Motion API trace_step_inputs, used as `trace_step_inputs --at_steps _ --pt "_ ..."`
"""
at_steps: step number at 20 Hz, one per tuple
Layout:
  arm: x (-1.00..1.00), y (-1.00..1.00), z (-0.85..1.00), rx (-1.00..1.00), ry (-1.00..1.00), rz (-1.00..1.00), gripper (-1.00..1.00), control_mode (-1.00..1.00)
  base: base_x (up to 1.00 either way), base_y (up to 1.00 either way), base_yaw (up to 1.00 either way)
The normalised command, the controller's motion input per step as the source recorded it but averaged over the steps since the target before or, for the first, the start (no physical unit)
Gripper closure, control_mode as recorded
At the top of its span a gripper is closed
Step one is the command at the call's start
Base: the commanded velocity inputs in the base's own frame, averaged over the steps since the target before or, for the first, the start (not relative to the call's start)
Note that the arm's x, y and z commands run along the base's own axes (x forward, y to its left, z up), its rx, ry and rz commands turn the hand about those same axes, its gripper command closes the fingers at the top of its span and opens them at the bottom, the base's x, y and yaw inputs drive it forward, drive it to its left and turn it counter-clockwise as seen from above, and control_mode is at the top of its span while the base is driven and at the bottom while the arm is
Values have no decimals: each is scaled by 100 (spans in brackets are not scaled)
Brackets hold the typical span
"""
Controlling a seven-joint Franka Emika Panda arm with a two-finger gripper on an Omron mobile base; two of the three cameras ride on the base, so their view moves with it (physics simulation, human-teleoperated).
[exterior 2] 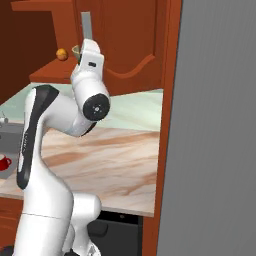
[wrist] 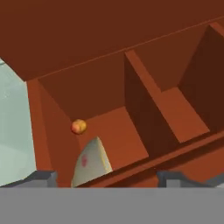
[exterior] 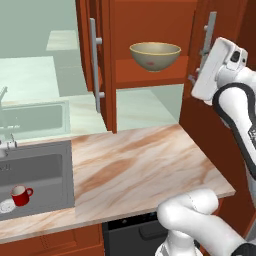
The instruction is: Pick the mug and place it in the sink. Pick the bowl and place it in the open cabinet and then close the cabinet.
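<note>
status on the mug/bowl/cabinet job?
Done: mug sits in the sink; bowl rests on the cabinet shelf. In hand: gripper is open and empty, up beside the right door. Left: both cabinet doors stand open, so closing remains.

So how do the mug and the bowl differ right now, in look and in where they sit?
The mug is small and bright red with a side handle; the bowl is much wider, olive-tan with a yellowish rim and no handle. The mug stands low in the sink; the bowl sits high on the shelf of the open cabinet. Both are upright, and neither is held.
</note>
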Motion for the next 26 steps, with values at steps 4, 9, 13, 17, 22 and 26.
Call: trace_step_inputs --at_steps 4,9,13,17,22,26 --pt "100 39 0 2 34 4 -100 -100 0 0 0" --pt "100 32 0 5 42 2 -100 -100 0 0 0" --pt "100 51 -3 3 40 0 -100 -100 0 0 0" --pt "100 46 -5 1 32 0 -100 -100 0 0 0" --pt "100 31 -3 0 24 0 -100 -100 0 0 0" --pt "88 9 0 3 22 0 -100 -100 0 0 0"
